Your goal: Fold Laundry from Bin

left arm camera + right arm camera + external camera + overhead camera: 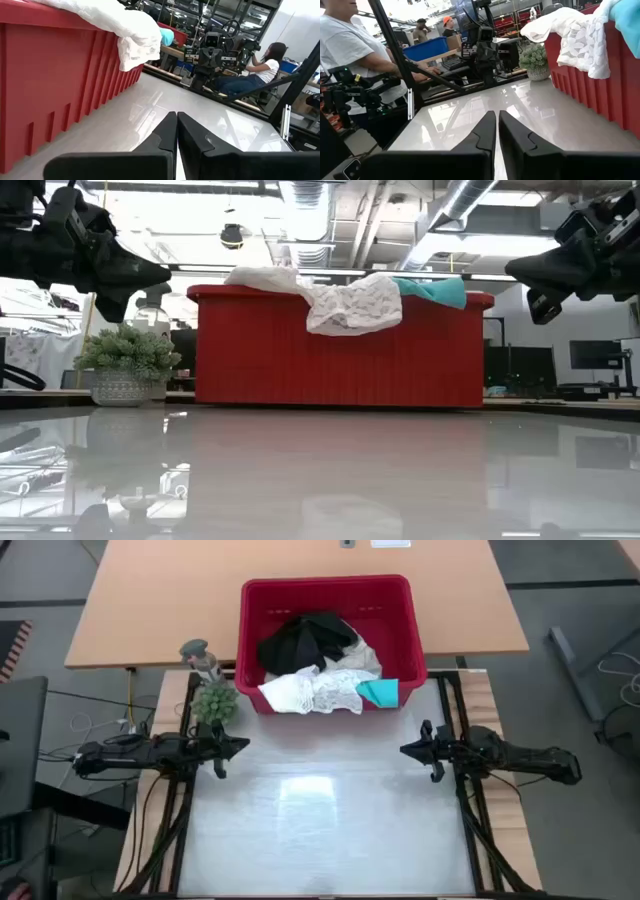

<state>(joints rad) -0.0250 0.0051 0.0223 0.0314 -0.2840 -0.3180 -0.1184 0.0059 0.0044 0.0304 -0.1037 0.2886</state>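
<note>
The red bin (325, 588) stands at the table's far edge, holding the laundry. A black garment (305, 640) lies in its middle. A white lacy one (315, 690) drapes over the near rim (350, 305), and a teal one (380, 692) lies beside it at the near right corner. My left gripper (243, 745) hovers shut above the table's left side, pointing toward the middle, its fingers (177, 116) together and holding nothing. My right gripper (405, 750) hovers shut on the right side, facing it, with nothing between its fingers (497, 114).
A small green plant in a pot (214, 700) stands left of the bin, near my left gripper, with a grey-topped spray bottle (200, 658) behind it. The glossy table surface (320, 820) lies between the arms. People sit at workstations beyond the table.
</note>
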